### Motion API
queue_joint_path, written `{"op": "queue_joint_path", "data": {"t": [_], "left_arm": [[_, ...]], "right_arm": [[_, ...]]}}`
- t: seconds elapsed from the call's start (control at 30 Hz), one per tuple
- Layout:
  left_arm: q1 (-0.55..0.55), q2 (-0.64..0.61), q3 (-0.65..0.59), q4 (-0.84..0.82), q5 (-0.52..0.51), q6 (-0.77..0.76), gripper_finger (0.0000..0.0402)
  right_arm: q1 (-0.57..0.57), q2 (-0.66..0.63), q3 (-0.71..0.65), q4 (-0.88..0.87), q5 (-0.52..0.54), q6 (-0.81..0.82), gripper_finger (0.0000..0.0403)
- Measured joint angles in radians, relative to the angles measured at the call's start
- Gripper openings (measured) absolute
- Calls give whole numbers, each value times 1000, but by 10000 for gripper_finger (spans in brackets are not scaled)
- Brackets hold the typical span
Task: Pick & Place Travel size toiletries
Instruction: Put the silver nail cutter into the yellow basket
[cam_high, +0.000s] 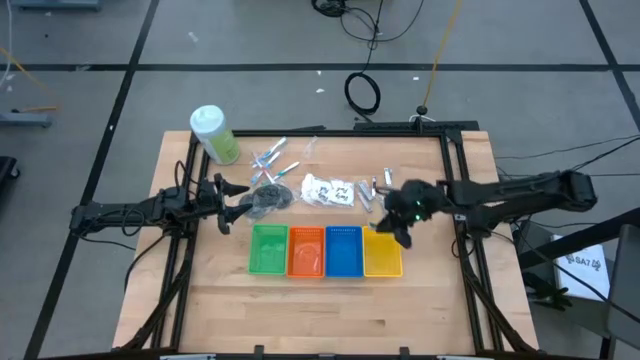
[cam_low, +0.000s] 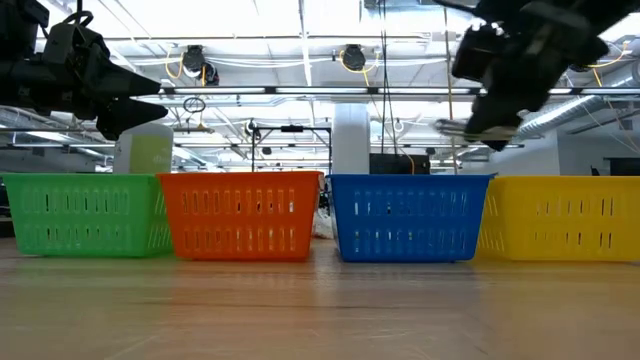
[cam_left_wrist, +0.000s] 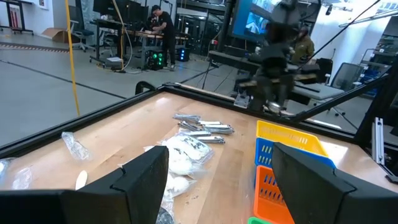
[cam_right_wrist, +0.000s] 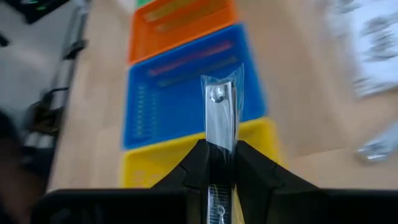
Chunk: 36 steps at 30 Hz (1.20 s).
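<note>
The right gripper (cam_right_wrist: 220, 163) pinches a silver nail clipper (cam_right_wrist: 219, 118) in a clear wrapper between its closed fingers and holds it in the air above the yellow bin (cam_high: 382, 253), near that bin's 12 o'clock edge. The yellow bin is the rightmost of four in a row, next to the blue bin (cam_high: 343, 251), the orange bin (cam_high: 306, 251) and the green bin (cam_high: 268, 249). More silver nail clippers lie on the table (cam_high: 330, 300) at 12 o'clock of the yellow bin, with white packets (cam_high: 329, 189) at their 9 o'clock and a dark clear pouch (cam_high: 268, 198) further toward 9 o'clock. The left gripper (cam_high: 228, 200) hovers with fingers spread wide just at 9 o'clock of that pouch.
</note>
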Motion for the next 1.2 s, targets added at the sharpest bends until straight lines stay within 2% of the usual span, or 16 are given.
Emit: {"op": "queue_joint_path", "data": {"t": [0.17, 0.23, 0.37, 0.5, 1.0, 1.2], "left_arm": [[0, 0, 0, 0, 0, 0, 280], [0, 0, 0, 0, 0, 0, 280], [0, 0, 0, 0, 0, 0, 280], [0, 0, 0, 0, 0, 0, 280], [0, 0, 0, 0, 0, 0, 280], [0, 0, 0, 0, 0, 0, 280]], "right_arm": [[106, -9, -83, 45, 7, 95, 42], [131, -9, -107, 49, 51, 114, 43], [142, -9, -135, 108, 101, 120, 44], [142, -10, -150, 156, 100, 120, 54], [142, -10, -150, 177, 101, 119, 136], [126, -10, -150, 275, 100, 55, 166]]}}
